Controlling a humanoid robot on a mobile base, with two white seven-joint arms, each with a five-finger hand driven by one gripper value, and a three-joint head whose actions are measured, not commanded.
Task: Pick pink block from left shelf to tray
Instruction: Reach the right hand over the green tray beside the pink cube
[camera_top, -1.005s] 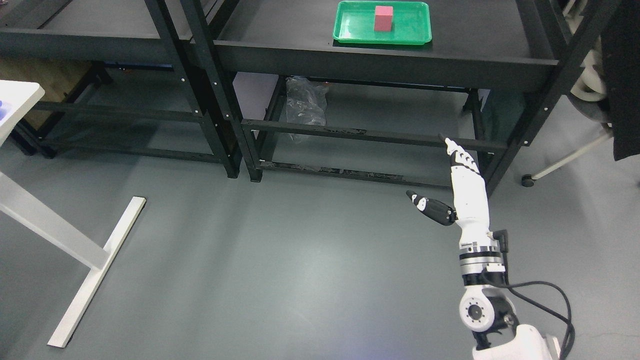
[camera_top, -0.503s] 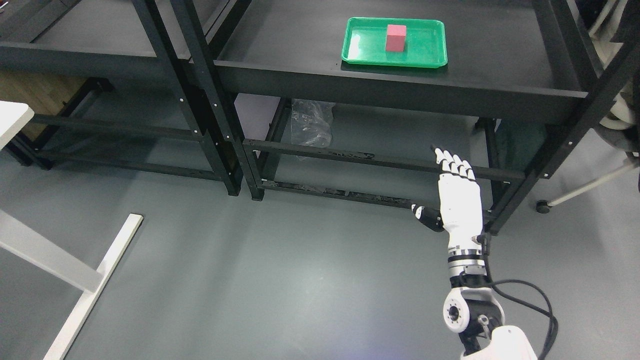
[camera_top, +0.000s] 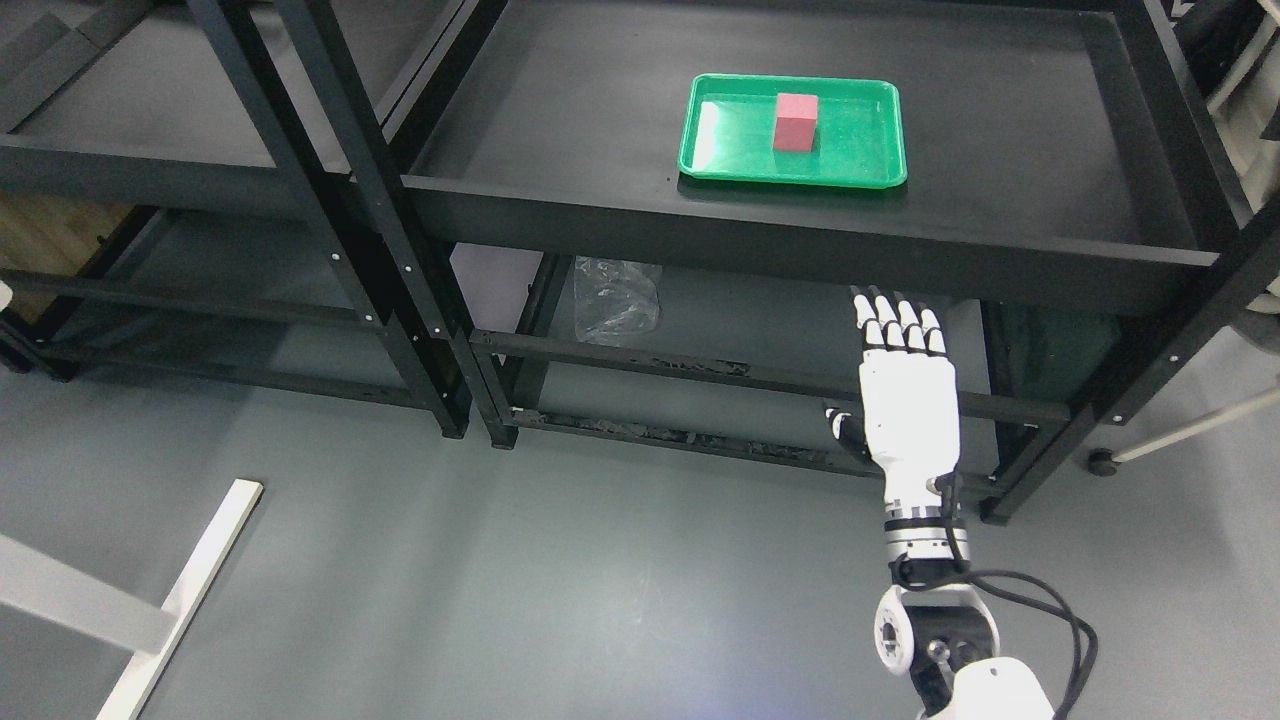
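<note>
A pink block (camera_top: 796, 122) stands upright inside a green tray (camera_top: 730, 165) on the top of the right black shelf (camera_top: 700, 225). My right hand (camera_top: 895, 345) hangs in front of that shelf, below its front edge and well under the tray. Its fingers (camera_top: 897, 318) are straight and spread, holding nothing, and they point up toward the shelf edge. The thumb shows dark at the hand's left side. The left black shelf (camera_top: 150, 170) shows nothing on its top. My left arm is out of the picture.
A crumpled clear plastic bag (camera_top: 615, 300) lies on the floor under the right shelf. White table legs (camera_top: 150, 620) cross the lower left corner. A chair base with a castor (camera_top: 1100, 462) stands at the right edge. Grey floor fills the foreground.
The camera has tilted, so shelves and tray sit lower in the picture. My right hand has turned from side-on to back-facing and risen closer to the shelf's front edge.
</note>
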